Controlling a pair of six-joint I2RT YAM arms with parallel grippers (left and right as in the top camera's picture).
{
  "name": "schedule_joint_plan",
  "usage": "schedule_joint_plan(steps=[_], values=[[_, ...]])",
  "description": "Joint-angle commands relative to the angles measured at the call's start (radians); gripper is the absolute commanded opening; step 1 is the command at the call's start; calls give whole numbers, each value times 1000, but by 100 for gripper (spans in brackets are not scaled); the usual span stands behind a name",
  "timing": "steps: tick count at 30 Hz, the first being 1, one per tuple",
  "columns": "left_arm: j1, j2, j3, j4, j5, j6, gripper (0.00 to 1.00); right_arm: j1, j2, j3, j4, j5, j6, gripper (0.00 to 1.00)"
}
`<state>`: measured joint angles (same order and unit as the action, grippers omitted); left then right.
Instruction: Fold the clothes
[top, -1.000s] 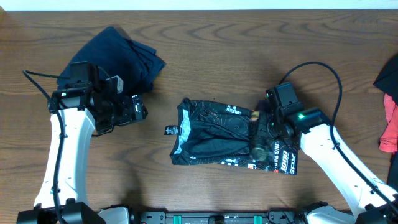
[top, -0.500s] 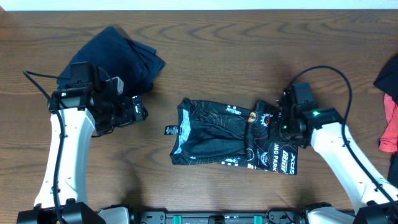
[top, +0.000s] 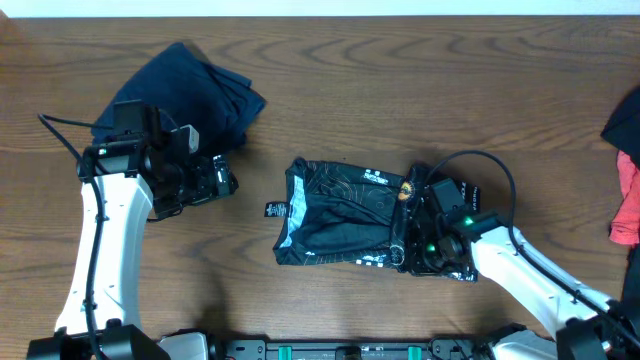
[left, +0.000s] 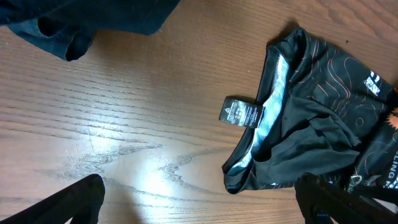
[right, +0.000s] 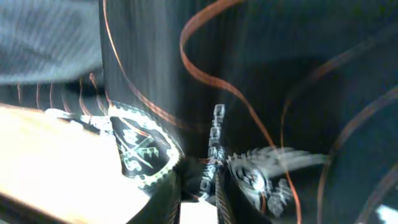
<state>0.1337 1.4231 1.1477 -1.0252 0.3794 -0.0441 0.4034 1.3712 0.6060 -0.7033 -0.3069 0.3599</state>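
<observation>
The clothes are a black jersey (top: 340, 215) with thin orange lines, lying crumpled at the table's middle. Its light-blue collar (left: 273, 106) and a black label (left: 240, 112) face left. My right gripper (top: 408, 243) is down on the jersey's right end. In the right wrist view the right gripper (right: 199, 196) is shut on a fold of printed black fabric (right: 211, 149). My left gripper (top: 226, 180) hovers left of the jersey, apart from it. Its fingers (left: 71, 202) are spread wide over bare wood, so it is open with nothing between them.
A dark navy garment (top: 190, 95) lies bunched at the back left, behind my left arm. Black and pink-red cloth (top: 628, 200) sits at the right edge. The right arm's cable (top: 500, 175) loops above the jersey's right end.
My right gripper has swung back left and toward the front over the jersey's right end, and its jaws have narrowed onto fabric. The left arm has not moved.
</observation>
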Motion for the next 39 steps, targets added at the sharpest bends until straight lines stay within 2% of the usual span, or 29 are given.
schedule_joint_plan(steps=[1, 5, 8, 13, 18, 23, 27, 32, 39], values=[[-2, -9, 15, -6, 2, 18, 100, -13, -106, 97, -12, -2, -78, 21], [-2, -9, 15, -7, 2, 18, 99, -95, -196, 198, 5, 98, -37, 37], [-3, -9, 15, -10, 2, 18, 99, -167, -201, 209, 61, 111, 31, 38], [-3, -9, 15, -23, 9, 17, 100, -207, -106, 193, 108, 117, 102, 26], [-3, -9, 15, -68, 112, 18, 100, -184, 109, 190, 246, 111, 204, 10], [-3, -9, 15, -79, 111, 18, 100, -134, 290, 190, 441, 14, 272, 7], [-3, -7, 12, -113, 111, 18, 100, -82, 365, 190, 501, -54, 273, 6], [-12, -6, -40, -110, 111, 21, 100, -90, 290, 192, 497, -64, 196, 6], [-131, -3, -140, 24, 110, 40, 98, -180, 24, 192, 354, -56, 128, 18]])
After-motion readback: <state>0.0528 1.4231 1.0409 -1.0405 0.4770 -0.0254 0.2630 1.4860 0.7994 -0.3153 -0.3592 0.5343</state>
